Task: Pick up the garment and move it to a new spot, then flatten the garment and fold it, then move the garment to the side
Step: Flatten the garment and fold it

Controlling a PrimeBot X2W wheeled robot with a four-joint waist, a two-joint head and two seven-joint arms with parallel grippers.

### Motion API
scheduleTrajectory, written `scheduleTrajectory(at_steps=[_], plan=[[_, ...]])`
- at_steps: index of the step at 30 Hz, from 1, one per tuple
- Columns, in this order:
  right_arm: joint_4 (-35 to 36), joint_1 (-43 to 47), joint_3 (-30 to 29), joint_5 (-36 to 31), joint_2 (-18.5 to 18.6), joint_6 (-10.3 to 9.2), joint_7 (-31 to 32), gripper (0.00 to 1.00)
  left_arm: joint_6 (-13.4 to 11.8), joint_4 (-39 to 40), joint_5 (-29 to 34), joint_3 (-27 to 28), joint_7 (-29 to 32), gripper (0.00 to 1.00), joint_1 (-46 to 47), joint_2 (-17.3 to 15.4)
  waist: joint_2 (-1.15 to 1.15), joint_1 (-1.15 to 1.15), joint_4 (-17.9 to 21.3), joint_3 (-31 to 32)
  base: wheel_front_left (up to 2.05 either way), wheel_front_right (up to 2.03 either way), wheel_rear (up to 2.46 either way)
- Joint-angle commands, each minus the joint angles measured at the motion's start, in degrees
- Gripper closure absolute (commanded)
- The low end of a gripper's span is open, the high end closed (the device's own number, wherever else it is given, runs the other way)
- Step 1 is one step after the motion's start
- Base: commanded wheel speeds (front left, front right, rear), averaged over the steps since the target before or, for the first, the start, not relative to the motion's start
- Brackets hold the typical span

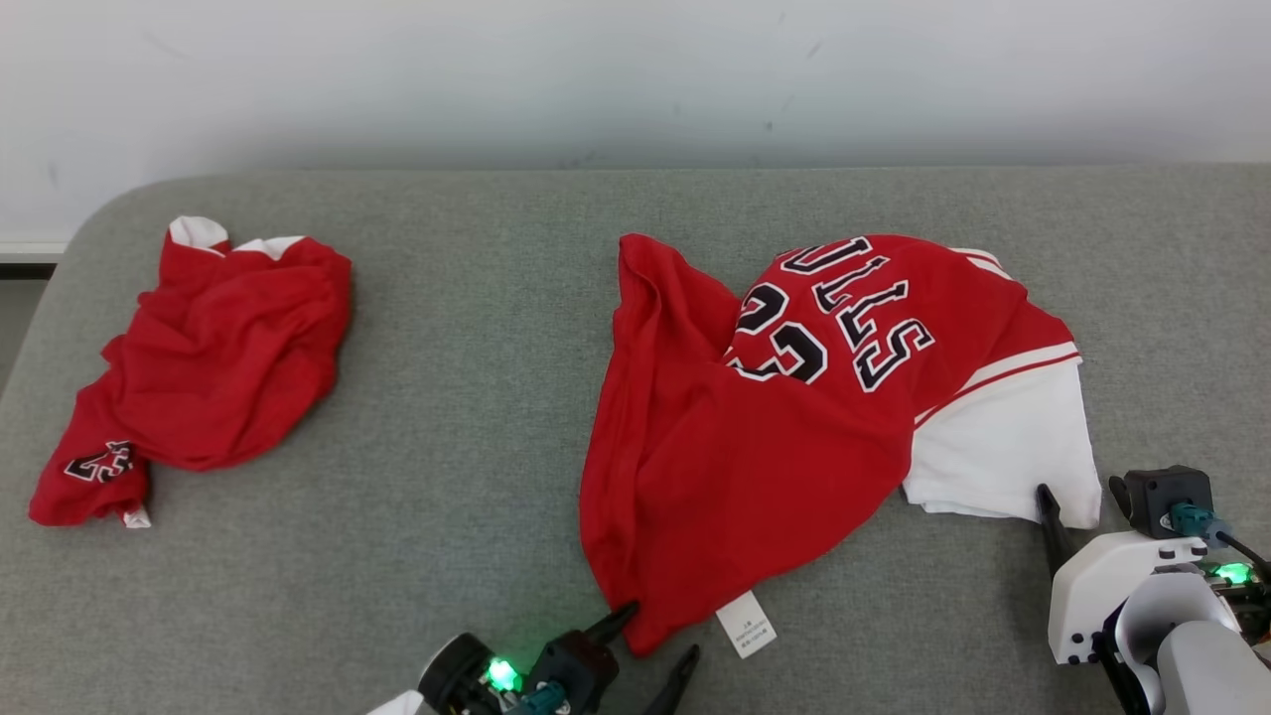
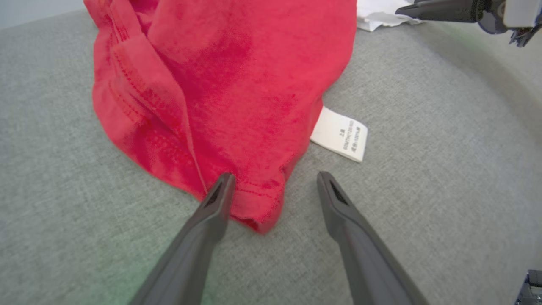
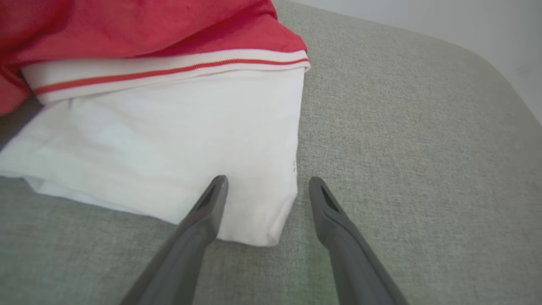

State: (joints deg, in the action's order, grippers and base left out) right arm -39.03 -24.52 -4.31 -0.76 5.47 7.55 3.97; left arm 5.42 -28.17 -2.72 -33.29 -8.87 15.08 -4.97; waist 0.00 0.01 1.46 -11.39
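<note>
The garment, a red jersey with black-and-white lettering and a number, lay rumpled on the right half of the grey padded table, its print turned toward the far edge. Its white sleeve, trimmed with a red-striped white band, spread flat at the right side. A white care label stuck out from the near hem onto the table. The left gripper sat at the jersey's nearest red corner with its jaws spread wide and the corner loose between them. In the left wrist view one finger lay over the stitched hem and the other over bare table beside the label. The right gripper was likewise wide apart and held nothing, one finger over the sleeve's near corner, the other over grey cloth just beside it. Well apart at the table's left lay a second red garment, crumpled in a heap. A pale wall stood behind.
</note>
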Motion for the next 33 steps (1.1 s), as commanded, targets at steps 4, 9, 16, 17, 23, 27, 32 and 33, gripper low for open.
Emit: scheduleTrajectory(at_steps=[4, 9, 16, 17, 23, 27, 32, 33], plan=[[-1.89, -0.98, -0.26, 0.57, 0.10, -0.13, 0.49, 0.00, -0.49, -2.39, 0.04, 0.23, -0.60, 0.00, 0.59, -0.72, 0.00, -0.01, -0.42, -0.17, 0.00, 0.00, 0.00], [-4.58, -1.80, -0.38, 1.88, -0.27, -0.13, 2.06, 0.00, -0.61, -4.04, -0.23, -0.21, -0.79, 0.00, 1.40, -0.66, 0.00, -0.01, -1.01, -0.58, 0.00, 0.00, 0.00], [-7.86, -2.49, 1.93, 4.93, -1.67, 0.14, 4.38, 0.00, -0.66, -6.21, -0.61, -0.74, 0.38, 0.67, 2.19, -0.81, 0.00, -0.01, -1.46, -1.07, 0.00, 0.00, 0.00], [-8.05, -2.44, 2.55, 5.91, -1.96, 0.17, 4.50, 0.00, -0.64, -6.42, -0.69, -0.87, 0.42, 0.79, 2.16, -0.77, 0.00, -0.01, -1.50, -1.05, 0.00, 0.00, 0.00], [-6.28, -1.93, 5.03, 13.89, -2.44, 0.21, 3.09, 1.00, -1.01, -8.27, -1.19, -1.03, -0.21, 1.00, 2.17, -0.96, 0.00, -0.01, -1.62, -0.38, 0.00, 0.00, 0.00], [-2.70, -1.87, 5.60, 20.36, -1.46, 0.07, 1.62, 1.00, -1.32, -7.85, -2.23, -0.40, -1.26, 1.00, 2.42, -0.86, 0.00, -0.01, -1.66, 0.79, 0.00, 0.00, 0.00], [4.23, -0.61, 5.15, 29.62, 0.09, 0.00, 0.88, 1.00, -1.26, -3.65, -4.83, 1.54, -2.31, 1.00, 1.85, -1.12, 0.00, -0.01, -1.73, 3.25, 0.00, 0.00, 0.00], [6.17, -0.29, 4.88, 31.62, 0.56, 0.00, 1.09, 1.00, -1.22, -2.14, -5.70, 2.17, -2.23, 1.00, 1.58, -1.26, 0.00, -0.01, -1.75, 3.79, 0.00, 0.00, 0.00]])
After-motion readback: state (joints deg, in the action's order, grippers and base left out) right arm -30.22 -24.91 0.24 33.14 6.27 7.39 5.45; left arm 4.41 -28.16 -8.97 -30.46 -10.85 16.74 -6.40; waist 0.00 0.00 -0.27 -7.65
